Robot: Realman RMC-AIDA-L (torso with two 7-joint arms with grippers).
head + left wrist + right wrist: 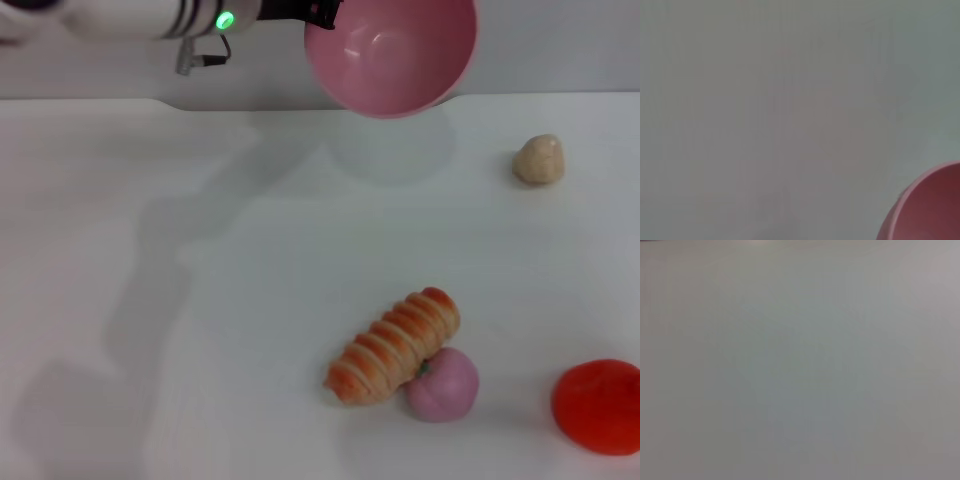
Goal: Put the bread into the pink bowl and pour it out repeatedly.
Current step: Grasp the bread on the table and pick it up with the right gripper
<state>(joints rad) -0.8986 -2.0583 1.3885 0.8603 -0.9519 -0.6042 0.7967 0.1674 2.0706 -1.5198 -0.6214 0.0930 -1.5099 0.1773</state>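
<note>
Up at the far edge of the head view, the left arm holds the bowl (391, 52) in the air above the white worktop (200, 300), tipped so its glossy inside faces the camera; nothing lies in it. The left gripper (322, 14) meets the bowl's rim at the top of the picture, dark and mostly cut off, and it has hold of the bowl, its jaws nearly shut. A green light (225, 19) glows on the arm's wrist. The left wrist view shows only a curve of pink bowl (930, 210) against the pale worktop.

The bread (393, 345) lies on the worktop, well apart from the bowl and nearer the robot, striped side up and set at a slant. A pink ball (443, 384) touches its near side. A red fruit (600, 406) sits to the right, and a beige lump (539, 159) rests farther back on the right.

The right gripper is not in view; its wrist view shows only a blank pale surface.
</note>
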